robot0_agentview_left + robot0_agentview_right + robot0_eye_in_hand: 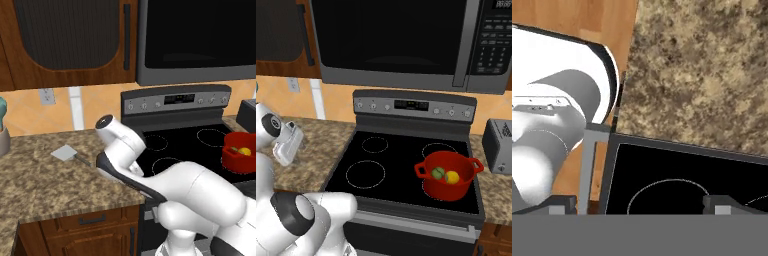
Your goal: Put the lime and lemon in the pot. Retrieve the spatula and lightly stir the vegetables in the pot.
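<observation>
The red pot (450, 190) stands on the stove's front right burner, with the green lime (438, 173) and the yellow lemon (452, 177) side by side inside it. From the left, the pot (239, 158) sits at the right edge with the lemon (244, 150) showing in it. The spatula (65, 152) lies flat on the granite counter left of the stove, blade to the left, apart from the arm. My gripper (639, 206) is open with nothing between its fingertips; it looks down on the counter's corner and the front left burner. The hand (289, 144) hangs over the counter beside the stove.
A grey toaster (499, 145) stands on the counter right of the stove. The microwave (406, 40) hangs above the cooktop (386, 160). A jar (3, 135) sits at the counter's far left. My own white arm (190, 195) blocks the near part of the stove.
</observation>
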